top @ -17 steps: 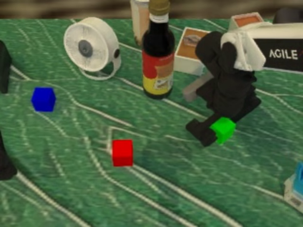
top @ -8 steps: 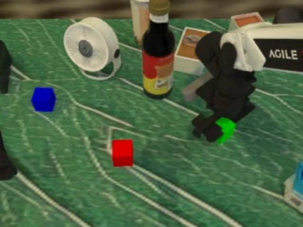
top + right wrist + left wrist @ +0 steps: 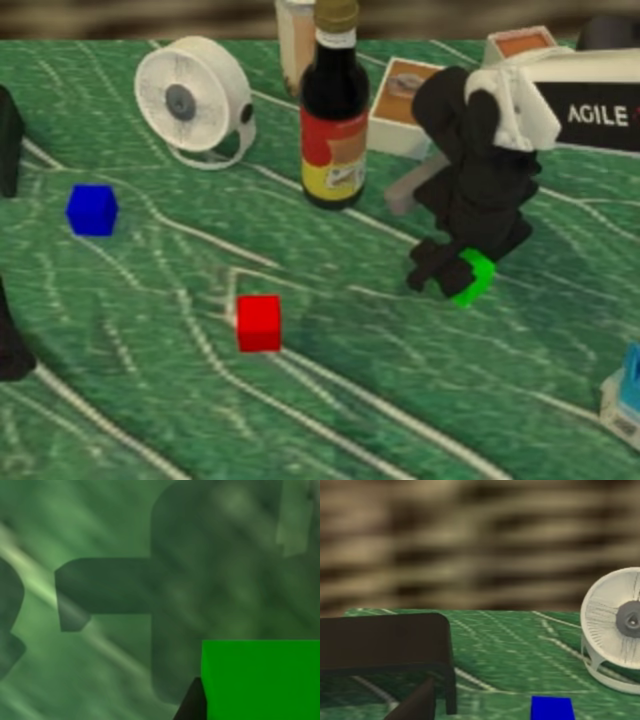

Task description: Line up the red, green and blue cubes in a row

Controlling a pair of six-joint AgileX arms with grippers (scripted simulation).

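Note:
The green cube (image 3: 474, 278) sits right of centre on the green cloth, with my right gripper (image 3: 455, 272) shut on it from above. In the right wrist view the green cube (image 3: 260, 680) fills the lower corner, with one dark finger (image 3: 192, 702) pressed against its side. The red cube (image 3: 259, 323) lies alone near the middle front. The blue cube (image 3: 92, 210) rests at the far left and also shows in the left wrist view (image 3: 551, 708). My left arm (image 3: 10, 345) is parked at the left edge.
A white fan (image 3: 193, 98) stands at the back left, a dark sauce bottle (image 3: 334, 110) at back centre, and a white box with an orange top (image 3: 405, 105) behind the right arm. A pale-blue carton (image 3: 625, 395) sits at the right edge.
The right gripper's fingers have drawn together onto the green cube, which now shows less from above. The red and blue cubes and the left arm have not moved.

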